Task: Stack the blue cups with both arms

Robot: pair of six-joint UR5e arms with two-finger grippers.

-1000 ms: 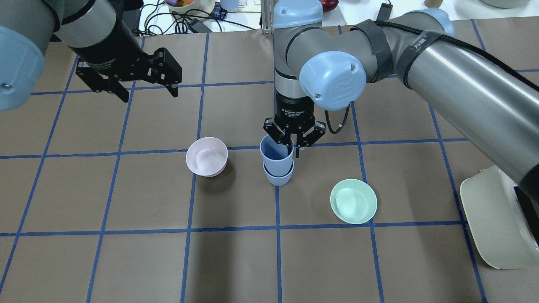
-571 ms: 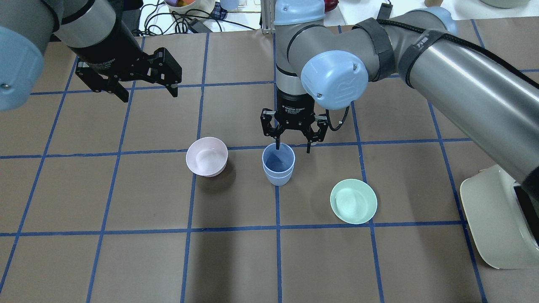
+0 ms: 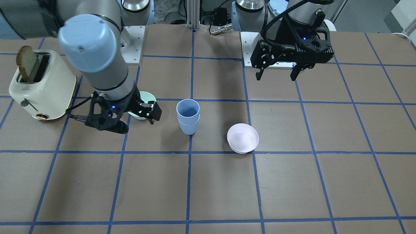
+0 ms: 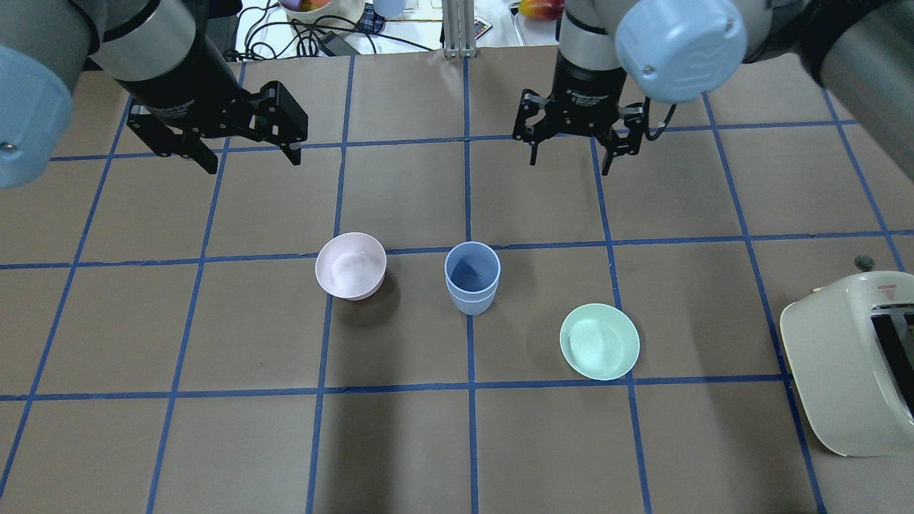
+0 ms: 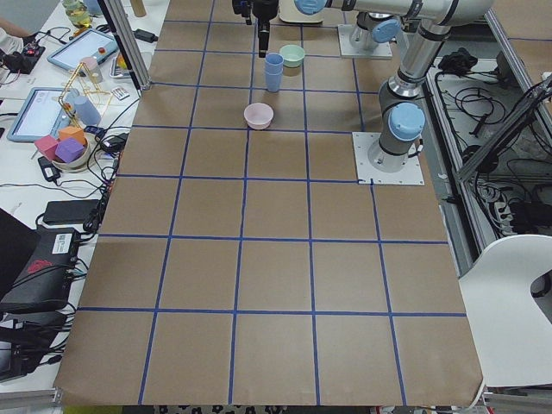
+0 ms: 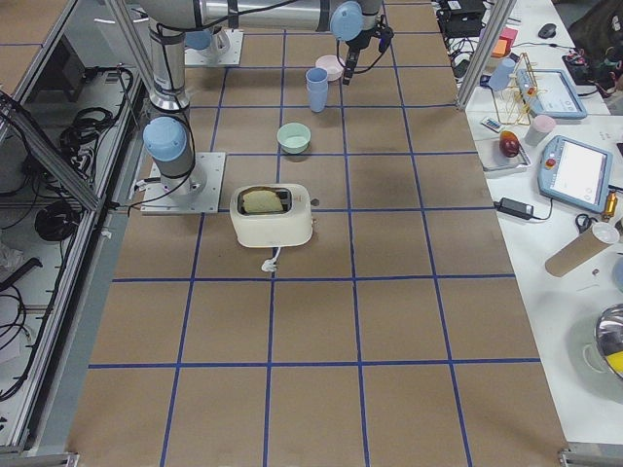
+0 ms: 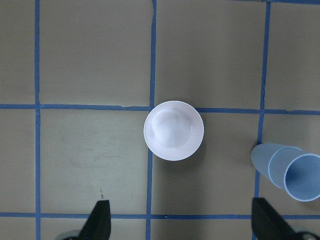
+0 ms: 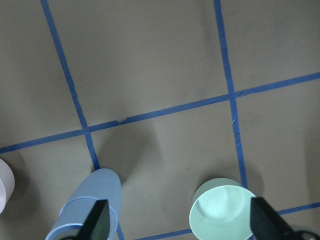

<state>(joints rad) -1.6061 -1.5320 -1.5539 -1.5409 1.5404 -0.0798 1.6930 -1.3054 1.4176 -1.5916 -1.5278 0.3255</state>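
Left tool [image 4: 254,164] and right tool [image 4: 569,165] gape wide, empty (blue cups [image 4: 471,285] nested).

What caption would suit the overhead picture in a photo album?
Blue cups stacked between pink bowl and green bowl; left arm and right arm hover beyond, jaws open.

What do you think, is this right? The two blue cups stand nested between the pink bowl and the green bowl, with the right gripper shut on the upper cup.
One point is wrong. The overhead exterior view shows the right gripper open and empty, well away from the blue cups. The cups do stand nested between the pink bowl and the green bowl.
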